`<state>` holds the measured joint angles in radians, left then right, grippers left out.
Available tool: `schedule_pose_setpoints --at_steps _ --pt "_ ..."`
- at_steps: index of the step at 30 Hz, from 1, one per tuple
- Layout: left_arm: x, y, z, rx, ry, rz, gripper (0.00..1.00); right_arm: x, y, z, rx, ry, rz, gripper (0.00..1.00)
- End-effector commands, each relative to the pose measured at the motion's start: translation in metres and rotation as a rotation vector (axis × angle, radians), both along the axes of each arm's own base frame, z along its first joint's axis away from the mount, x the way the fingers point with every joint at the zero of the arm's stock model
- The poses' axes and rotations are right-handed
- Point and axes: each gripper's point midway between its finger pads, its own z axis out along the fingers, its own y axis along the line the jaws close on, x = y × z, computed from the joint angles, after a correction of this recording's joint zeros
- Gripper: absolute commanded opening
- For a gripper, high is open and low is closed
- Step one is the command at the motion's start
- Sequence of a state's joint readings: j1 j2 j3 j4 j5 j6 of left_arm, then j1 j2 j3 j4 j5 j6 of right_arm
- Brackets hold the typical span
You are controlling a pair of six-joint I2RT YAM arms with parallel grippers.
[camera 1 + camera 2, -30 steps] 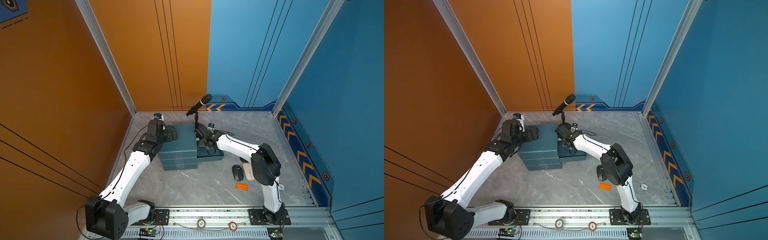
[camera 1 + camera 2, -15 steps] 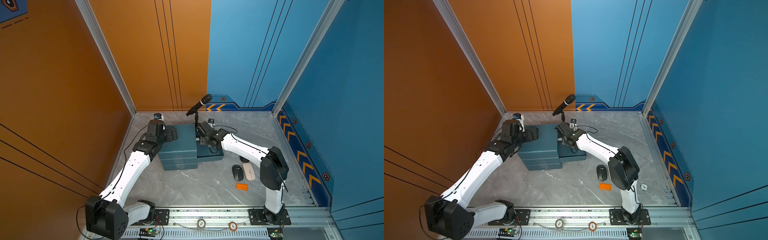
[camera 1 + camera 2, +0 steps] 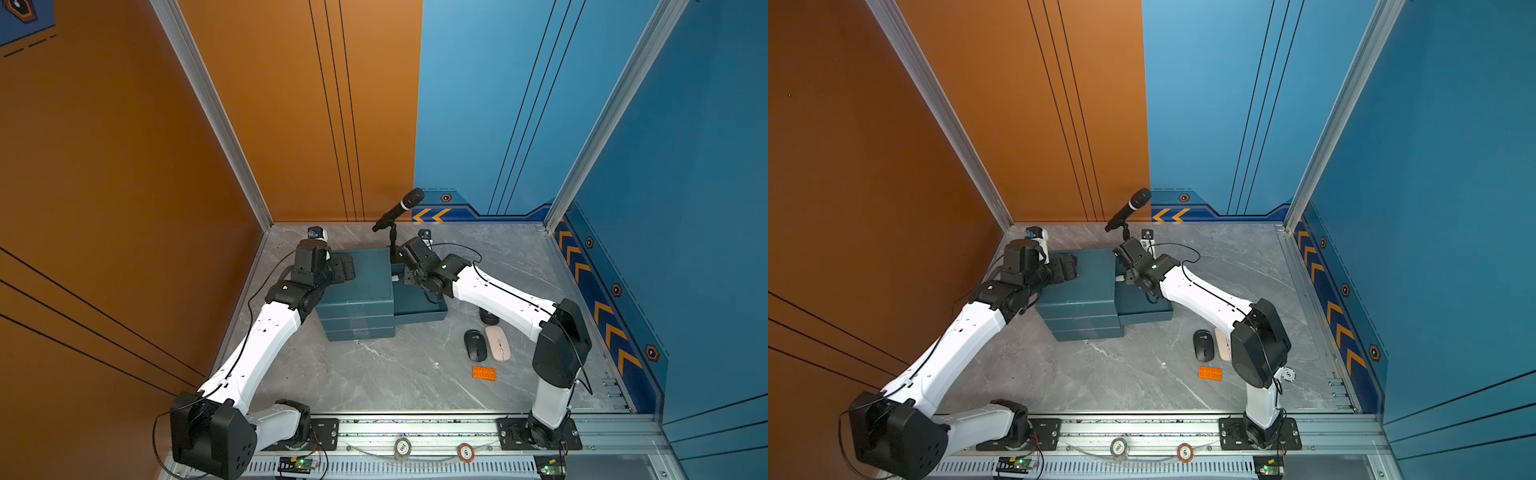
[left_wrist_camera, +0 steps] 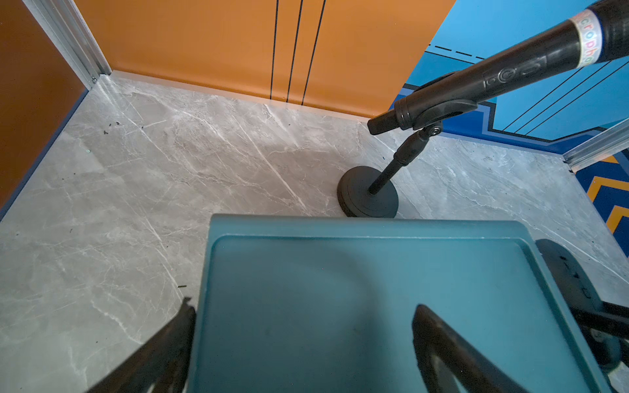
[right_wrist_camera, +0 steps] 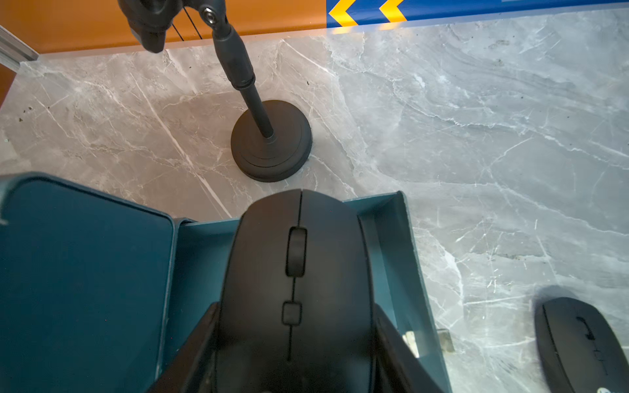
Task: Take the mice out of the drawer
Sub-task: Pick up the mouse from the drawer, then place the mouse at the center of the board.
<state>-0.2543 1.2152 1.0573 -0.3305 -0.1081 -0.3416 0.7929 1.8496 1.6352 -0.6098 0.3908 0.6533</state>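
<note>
My right gripper (image 5: 296,340) is shut on a matte black mouse (image 5: 296,272), held just above the open teal drawer (image 5: 401,238); in both top views it hangs over the drawer (image 3: 419,309) beside the cabinet. What else lies in the drawer is hidden by the arm. On the table sit a black mouse (image 3: 475,344), a cream mouse (image 3: 497,343) and another black mouse (image 3: 488,316) partly under the right forearm. My left gripper (image 3: 343,266) hovers open above the cabinet top (image 4: 340,289), one finger (image 4: 177,326) past its edge.
A black microphone (image 3: 399,209) on a round-based stand (image 5: 270,141) stands just behind the cabinet and drawer. An orange studded plate (image 3: 484,372) lies in front of the mice. Walls close in the table at left, back and right.
The right arm's elbow has swung out to the right, uncovering the cream mouse on the table. Its gripper stays over the drawer with the black mouse. The left arm has not moved.
</note>
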Motion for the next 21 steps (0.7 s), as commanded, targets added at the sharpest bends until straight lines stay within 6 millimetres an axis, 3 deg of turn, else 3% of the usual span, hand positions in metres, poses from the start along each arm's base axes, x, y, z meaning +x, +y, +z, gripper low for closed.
schedule_pose_setpoints --at_steps 1,21 --pt "0.0 -0.005 0.016 -0.028 -0.047 -0.018 0.98 -0.003 -0.007 0.03 0.0 -0.061 0.015 0.4" --pt "0.0 -0.005 0.015 -0.028 -0.046 -0.02 0.98 -0.006 -0.034 0.054 -0.009 -0.094 0.029 0.39"
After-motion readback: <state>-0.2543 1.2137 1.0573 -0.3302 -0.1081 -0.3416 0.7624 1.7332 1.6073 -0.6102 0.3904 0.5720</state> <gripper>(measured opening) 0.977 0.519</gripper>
